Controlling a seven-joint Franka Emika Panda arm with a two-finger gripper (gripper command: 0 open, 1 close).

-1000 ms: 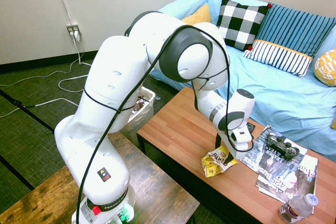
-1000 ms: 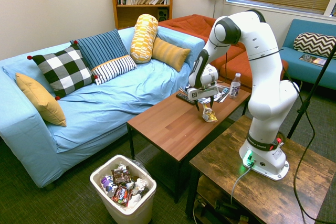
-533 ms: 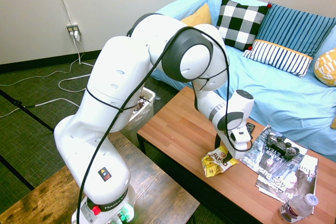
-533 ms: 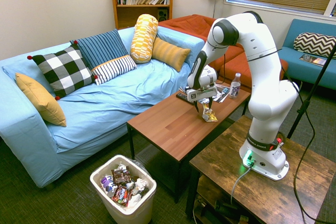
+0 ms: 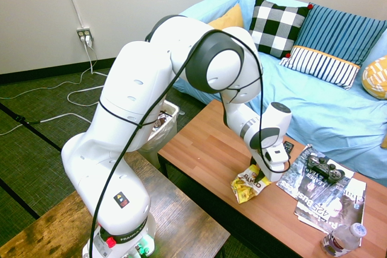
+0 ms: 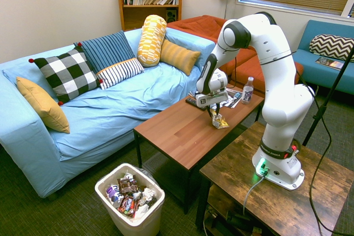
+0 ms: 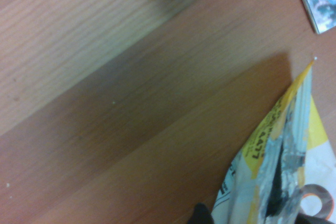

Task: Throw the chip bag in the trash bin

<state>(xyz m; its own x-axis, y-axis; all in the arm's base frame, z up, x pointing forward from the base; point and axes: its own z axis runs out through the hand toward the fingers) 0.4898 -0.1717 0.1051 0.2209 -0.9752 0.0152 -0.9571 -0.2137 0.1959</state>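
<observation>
As I look across the room from the trash bin (image 6: pixel 130 216) side, taking straight ahead as twelve o'clock, the chip bag (image 6: pixel 220 121) lies crumpled on the wooden coffee table (image 6: pixel 177 131), toward its far end at about one o'clock. Right down at it is the robot's gripper (image 6: pixel 214 119), with the bag's foil rising into a creased peak beside a white panel. Whether the fingers are clenched on that foil or merely around it, I cannot tell. The bin stands on the floor, well apart from the bag and at its seven o'clock, holding dark wrappers (image 6: pixel 127 204) and crumpled paper. Out at one o'clock from the bag, a clear bottle (image 6: pixel 248 91) stands upright near magazines (image 5: pixel 320 191), and a black game controller (image 5: pixel 325 168) rests on those. At the bag's ten o'clock there's a remote (image 6: pixel 194 103). The blue-covered sofa (image 6: pixel 116 103) runs along the table's ten o'clock side.
</observation>
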